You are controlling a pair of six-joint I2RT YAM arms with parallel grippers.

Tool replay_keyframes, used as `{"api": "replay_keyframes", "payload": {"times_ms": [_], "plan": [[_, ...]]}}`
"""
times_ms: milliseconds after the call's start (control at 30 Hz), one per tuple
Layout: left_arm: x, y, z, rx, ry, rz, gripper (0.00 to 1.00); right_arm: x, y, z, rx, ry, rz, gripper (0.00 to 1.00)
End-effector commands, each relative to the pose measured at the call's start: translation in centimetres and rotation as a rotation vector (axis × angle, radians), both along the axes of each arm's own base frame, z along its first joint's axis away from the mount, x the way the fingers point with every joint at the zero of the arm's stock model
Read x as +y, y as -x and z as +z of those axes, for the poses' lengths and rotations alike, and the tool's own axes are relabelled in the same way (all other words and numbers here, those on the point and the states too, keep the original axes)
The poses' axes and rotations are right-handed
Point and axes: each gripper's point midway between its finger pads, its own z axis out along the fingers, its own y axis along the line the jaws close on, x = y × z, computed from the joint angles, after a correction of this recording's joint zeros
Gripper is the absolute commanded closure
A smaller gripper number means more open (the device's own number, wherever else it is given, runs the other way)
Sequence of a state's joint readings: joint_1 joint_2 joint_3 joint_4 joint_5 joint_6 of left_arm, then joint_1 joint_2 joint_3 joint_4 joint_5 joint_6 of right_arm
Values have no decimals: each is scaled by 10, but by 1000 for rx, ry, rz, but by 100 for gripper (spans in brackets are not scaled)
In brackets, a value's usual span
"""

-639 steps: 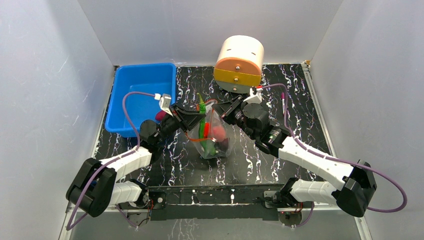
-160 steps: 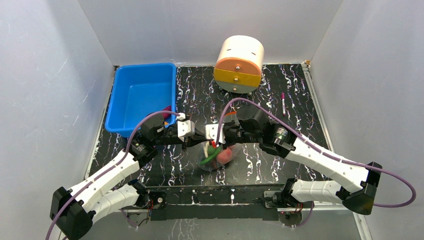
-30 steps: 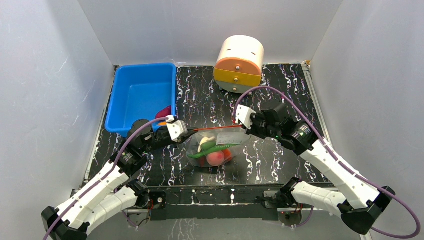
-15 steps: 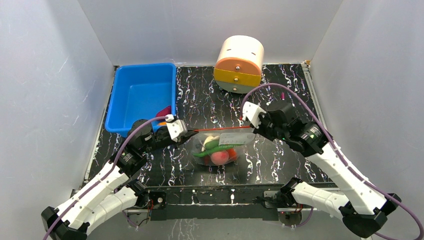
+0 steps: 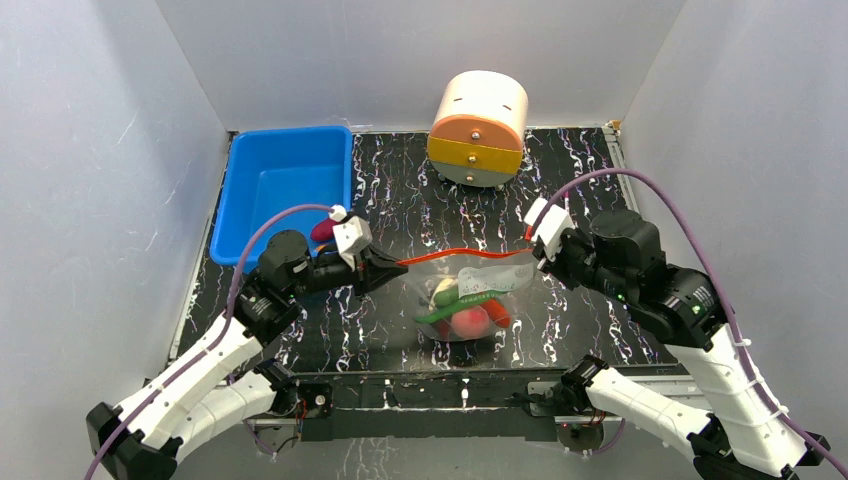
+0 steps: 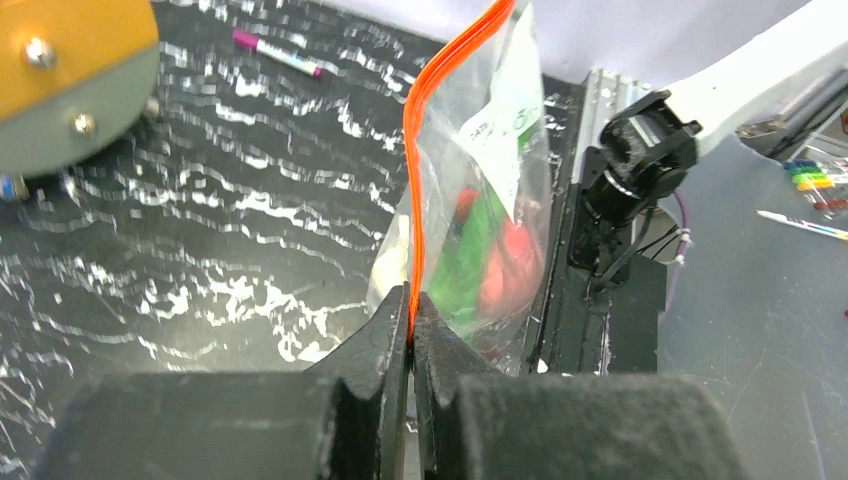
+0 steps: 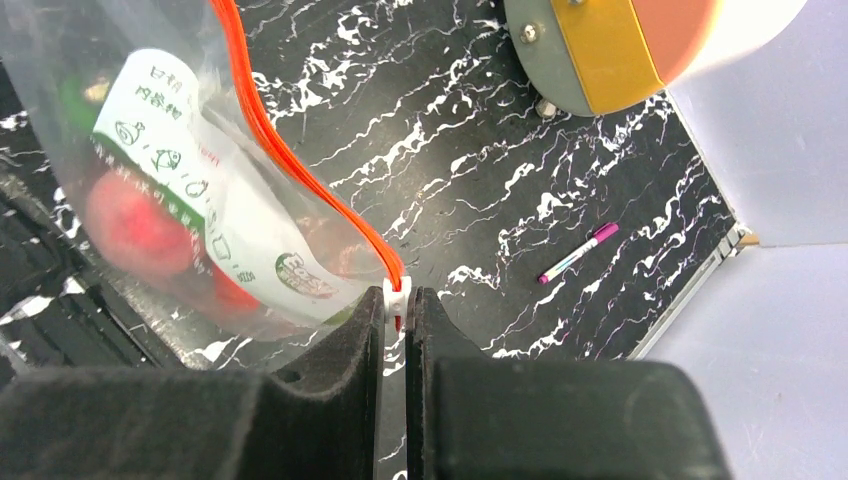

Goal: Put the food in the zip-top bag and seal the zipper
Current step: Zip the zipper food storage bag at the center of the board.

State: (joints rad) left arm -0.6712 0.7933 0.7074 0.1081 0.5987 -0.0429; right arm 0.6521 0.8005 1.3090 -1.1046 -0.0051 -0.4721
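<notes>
The clear zip-top bag (image 5: 470,295) hangs above the table between my two grippers, with its orange-red zipper (image 5: 462,255) slightly bowed. Inside it are pink-red round fruit (image 5: 468,321), a long green pepper (image 5: 462,300) and a red piece. My left gripper (image 5: 393,265) is shut on the zipper's left end (image 6: 411,300). My right gripper (image 5: 532,250) is shut on the white slider (image 7: 396,296) at the zipper's right end. The bag's white label (image 7: 190,160) faces the right wrist camera. A dark purple piece (image 5: 322,230) lies at the bin's near corner.
A blue plastic bin (image 5: 283,190) stands at the back left. A round cream and orange drawer unit (image 5: 478,128) stands at the back centre. A pink marker (image 7: 579,253) lies on the black marbled table (image 5: 400,200) to the right.
The right gripper has moved right, carrying the bag with it. The right gripper has pulled farther right along the zipper, and the strip now reaches farther.
</notes>
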Motion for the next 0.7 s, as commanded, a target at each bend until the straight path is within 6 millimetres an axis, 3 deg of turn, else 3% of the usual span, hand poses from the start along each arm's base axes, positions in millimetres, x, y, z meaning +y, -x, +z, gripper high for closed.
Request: {"api": "replay_keyframes", "payload": {"times_ms": [0,200,267,400,500,533,567,667], "plan": [[0,-20,-22,142,-30,114,100,12,-42,-4,-66,-41,-109,100],[0,-60,-49,162,-132,255,99,31,-93,-19,-149,-30,-173,100],[1,-74,-54,179,-169,310,92,34,-108,-26,-164,-2,-193,100],[10,-97,-56,208,-219,443,67,45,-130,-39,-151,17,-195,100],[16,-105,-46,194,-212,495,49,45,-143,-43,-149,-1,-223,96],[17,-106,-42,184,-203,506,19,45,-148,-44,-151,-11,-238,95],[19,-106,-37,174,-191,514,4,44,-152,-43,-152,-22,-252,93],[24,-105,-21,142,-155,536,2,48,-157,-39,-147,-54,-268,75]]}}
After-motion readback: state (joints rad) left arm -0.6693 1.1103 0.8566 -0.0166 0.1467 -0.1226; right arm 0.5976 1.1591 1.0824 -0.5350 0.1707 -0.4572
